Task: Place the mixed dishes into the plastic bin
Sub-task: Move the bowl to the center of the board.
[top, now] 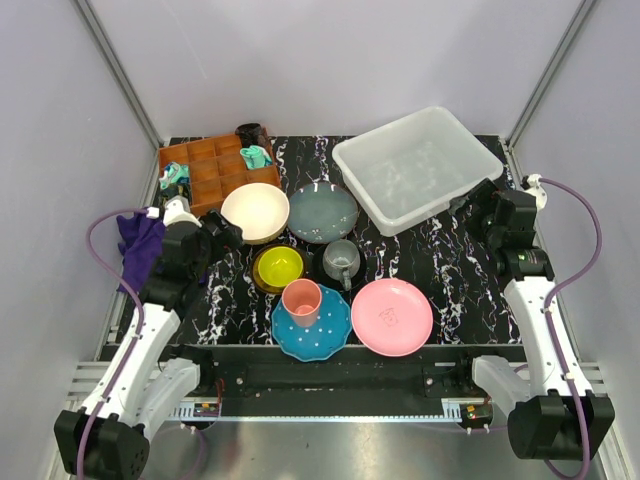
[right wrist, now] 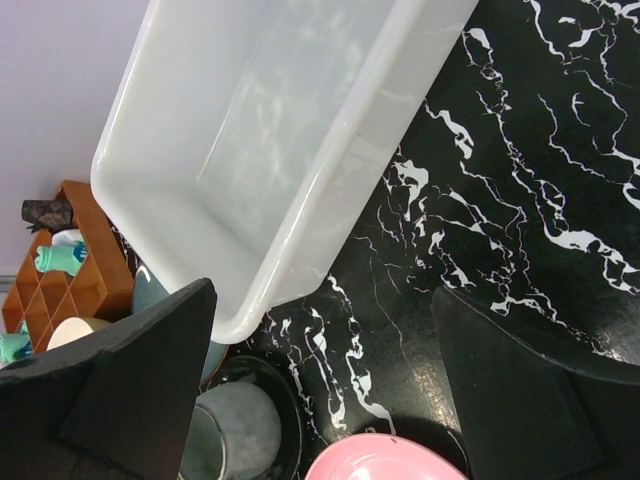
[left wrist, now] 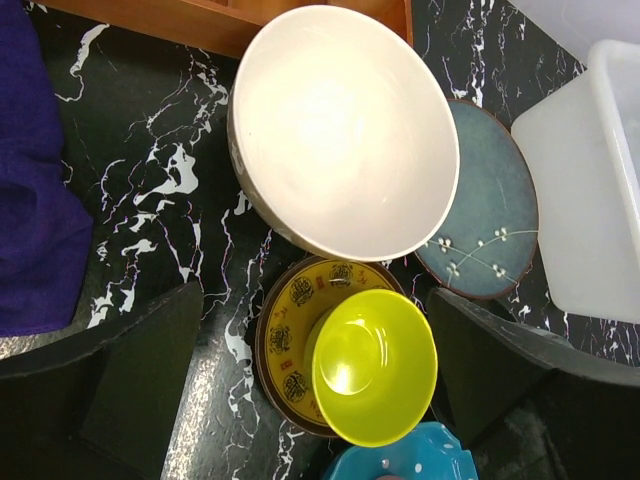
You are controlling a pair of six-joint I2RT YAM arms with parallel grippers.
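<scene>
The plastic bin stands empty at the back right. The cream bowl, grey-blue plate, small yellow bowl, grey mug on a black saucer, pink cup on the blue dotted plate and pink plate sit mid-table. My left gripper is open and empty, hovering left of the yellow bowl near the cream bowl. My right gripper is open and empty beside the bin's near corner, above bare table.
A brown wooden compartment tray with small items stands at the back left. A purple cloth lies at the left edge by my left arm. The yellow bowl rests on a brown-and-yellow patterned saucer. Grey walls enclose the table.
</scene>
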